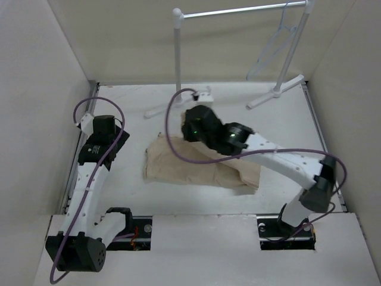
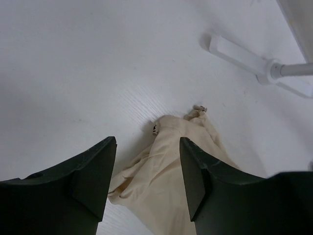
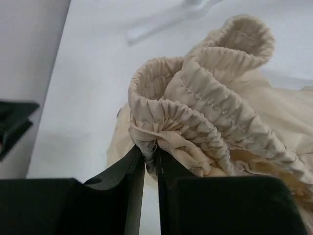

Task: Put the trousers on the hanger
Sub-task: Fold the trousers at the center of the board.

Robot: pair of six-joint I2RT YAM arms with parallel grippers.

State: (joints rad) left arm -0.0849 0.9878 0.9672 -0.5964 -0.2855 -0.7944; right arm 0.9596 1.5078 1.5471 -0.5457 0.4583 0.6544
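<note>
Beyond trousers [image 1: 178,165], rack [image 1: 177,59] with hanger [image 1: 265,52]

From above, the right arm [image 1: 226,136] covers the upper edge of the trousers [image 1: 178,167] and hides its own fingers. The hanger [image 1: 272,50] is faint, and its hook on the rack [image 1: 238,11] is too small to make out. In the left wrist view the trousers run off the bottom edge, partly behind a left finger [image 2: 195,176]. In the right wrist view the pinched cloth vanishes between the right fingers [image 3: 122,188], and a dark shape [image 3: 12,125] at the left edge is the left gripper.
</note>
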